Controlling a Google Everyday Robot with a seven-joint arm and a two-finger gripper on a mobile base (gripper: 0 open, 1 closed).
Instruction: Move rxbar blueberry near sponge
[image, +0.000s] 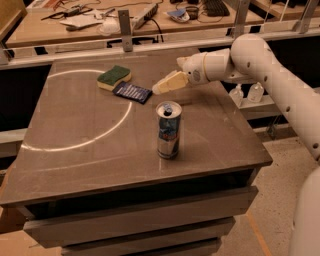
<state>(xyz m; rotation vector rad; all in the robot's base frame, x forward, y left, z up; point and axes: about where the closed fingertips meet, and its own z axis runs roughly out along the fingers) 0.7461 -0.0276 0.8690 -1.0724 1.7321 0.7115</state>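
The small flat snack bar in the dark blue wrapper (132, 92) lies on the grey table top (75, 165), in the upper middle of the frame. Its long side runs from upper left down to lower right. Its upper left end is just beside the thick sponge with the green top and yellow body (114, 77). I cannot tell if the two touch.

The white arm comes in from the right side of the frame. Its tan gripper (161, 88) points down and to the left, above the table. The bar is to the left of the gripper tip, just beside its lower right end. The gripper holds nothing. It is spread wide open.

The bar looks close enough to the sponge, so I think the job is about done. The tall blue and silver drink can (168, 130) stands below the gripper, nearer the front edge.
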